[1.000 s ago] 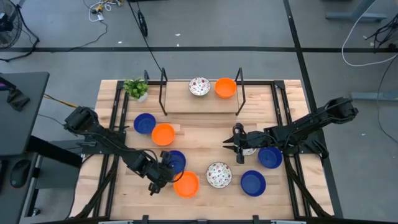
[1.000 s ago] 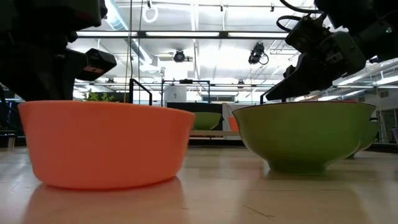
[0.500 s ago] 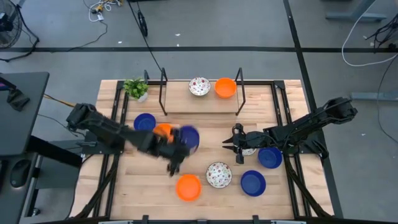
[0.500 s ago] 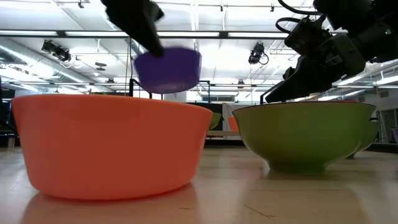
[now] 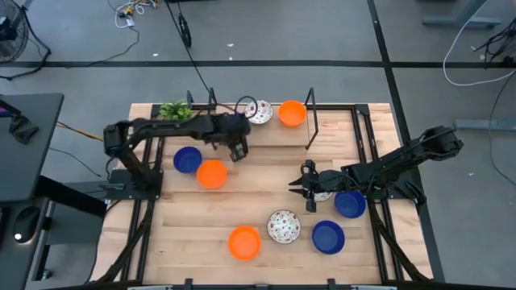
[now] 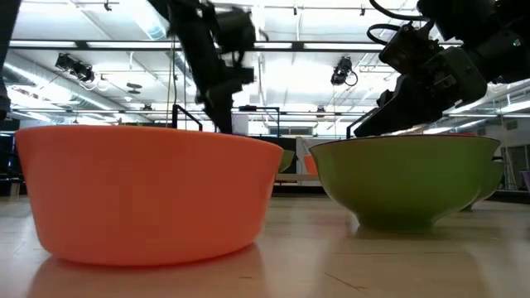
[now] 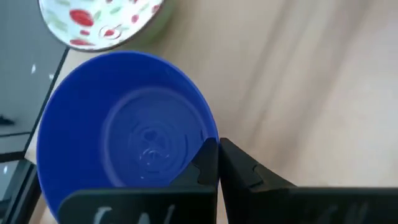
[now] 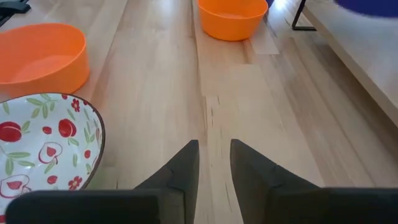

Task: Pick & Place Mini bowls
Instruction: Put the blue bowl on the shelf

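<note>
My left gripper is over the left end of the raised shelf at the table's far side, shut on a blue mini bowl. In the high view the arm hides that bowl. A white red-patterned bowl sits on the shelf just beyond it, with an orange bowl beside it. My right gripper hovers narrowly open at mid-table, touching nothing, next to another patterned bowl. More bowls rest on their bases on the table: blue, orange, orange, patterned, blue, blue. My left gripper holds the blue bowl by its rim, one finger inside the bowl and one outside. The fingers come from above, pointing down. The bowl hangs level and mouth-up over the shelf board; whether its base touches the board I cannot tell.
A small green potted plant stands at the far left corner, close to my left arm. Two black shelf posts rise at the shelf's ends. In the low view an orange bowl and a green-sided bowl stand nearest.
My left gripper lifted the blue bowl from beside the near orange bowl and carried it up and toward the far edge, to the shelf's left end. The near orange bowl slid slightly as the blue one left. My right arm kept still.
</note>
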Controlling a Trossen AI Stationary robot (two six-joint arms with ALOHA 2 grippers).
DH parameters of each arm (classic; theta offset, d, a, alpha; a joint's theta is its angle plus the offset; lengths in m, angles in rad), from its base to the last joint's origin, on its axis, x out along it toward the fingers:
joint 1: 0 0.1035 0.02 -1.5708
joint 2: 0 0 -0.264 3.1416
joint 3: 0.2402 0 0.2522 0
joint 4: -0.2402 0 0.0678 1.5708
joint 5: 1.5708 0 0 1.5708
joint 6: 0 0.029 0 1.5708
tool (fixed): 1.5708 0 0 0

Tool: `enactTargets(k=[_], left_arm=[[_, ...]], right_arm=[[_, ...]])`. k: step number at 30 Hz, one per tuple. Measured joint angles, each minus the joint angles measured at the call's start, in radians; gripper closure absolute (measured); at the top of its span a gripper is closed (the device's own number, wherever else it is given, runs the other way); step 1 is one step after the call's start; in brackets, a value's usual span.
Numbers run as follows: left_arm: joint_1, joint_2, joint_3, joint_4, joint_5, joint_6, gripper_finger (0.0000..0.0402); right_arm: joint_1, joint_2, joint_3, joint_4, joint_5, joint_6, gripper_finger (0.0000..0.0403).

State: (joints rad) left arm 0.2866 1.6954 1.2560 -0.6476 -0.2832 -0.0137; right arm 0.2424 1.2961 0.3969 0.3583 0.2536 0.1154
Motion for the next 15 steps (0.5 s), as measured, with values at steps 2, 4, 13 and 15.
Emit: enactTargets(k=[2, 4, 13, 15], left_arm=[[0.036, 0.029, 0.0, 0.003, 0.0, 0.0, 0.0398], [0.06, 0.054, 0.0, 0.021, 0.0, 0.005, 0.0397], [0.138, 0.092, 0.0, 0.065, -0.035, 0.053, 0.0394], [0.153, 0.093, 0.0, 0.072, -0.035, 0.053, 0.0394]], right_arm=[[0.0, 0.0, 0.0, -0.002, 0.0, 0.0, 0.0309], [0.0, 0.0, 0.0, -0.005, 0.0, 0.0, 0.0309], [0.0, 0.0, 0.0, -0.006, 0.0, 0.0, 0.0309], [0.0, 0.0, 0.0, -0.007, 0.0, 0.001, 0.0309]])
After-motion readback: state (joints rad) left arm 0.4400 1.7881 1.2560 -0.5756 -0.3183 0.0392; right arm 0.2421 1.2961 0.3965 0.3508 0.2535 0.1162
